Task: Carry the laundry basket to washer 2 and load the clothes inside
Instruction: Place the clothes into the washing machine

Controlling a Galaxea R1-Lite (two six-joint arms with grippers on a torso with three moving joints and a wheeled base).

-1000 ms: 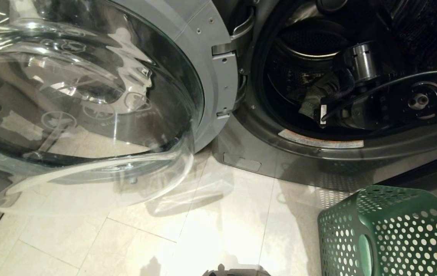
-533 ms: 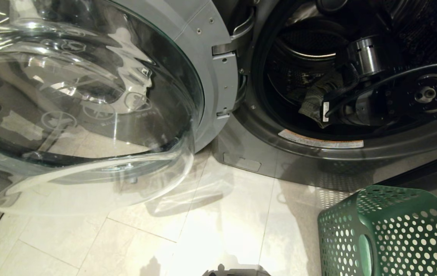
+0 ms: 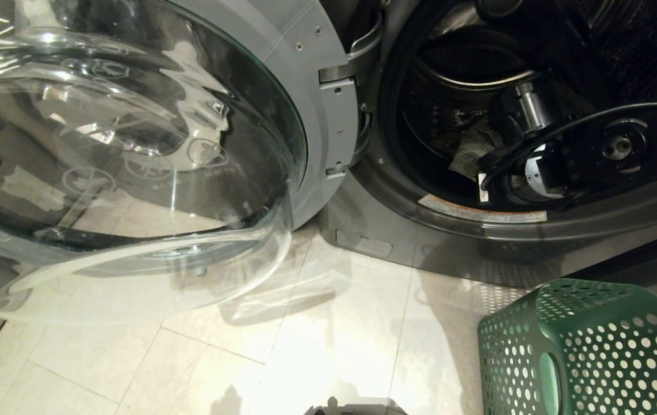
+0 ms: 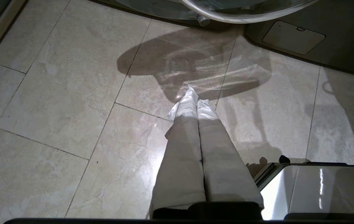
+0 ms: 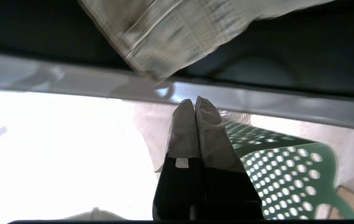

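The dark grey washer (image 3: 386,190) stands with its glass door (image 3: 132,155) swung wide to the left; no number label shows. The clothes (image 3: 472,148), a pale grey-green garment, lie inside the drum, free of any grip, and also show in the right wrist view as the clothes (image 5: 170,31). My right arm (image 3: 616,147) reaches into the drum mouth. The right gripper (image 5: 195,101) is shut on nothing and points out over the door rim. The green laundry basket (image 3: 582,346) stands upright on the floor at the lower right. My left gripper (image 4: 195,96) hangs shut above the tiles.
The open door overhangs the pale tiled floor (image 3: 282,351) on the left. The washer's grey lower rim (image 5: 257,99) runs just beyond my right fingertips, with the basket (image 5: 288,174) past it. A shiny part of my base (image 4: 313,189) sits beside the left gripper.
The right wrist has turned and shifted a little inside the drum mouth. The garment stays in the drum. The door, the basket and the left arm have not moved.
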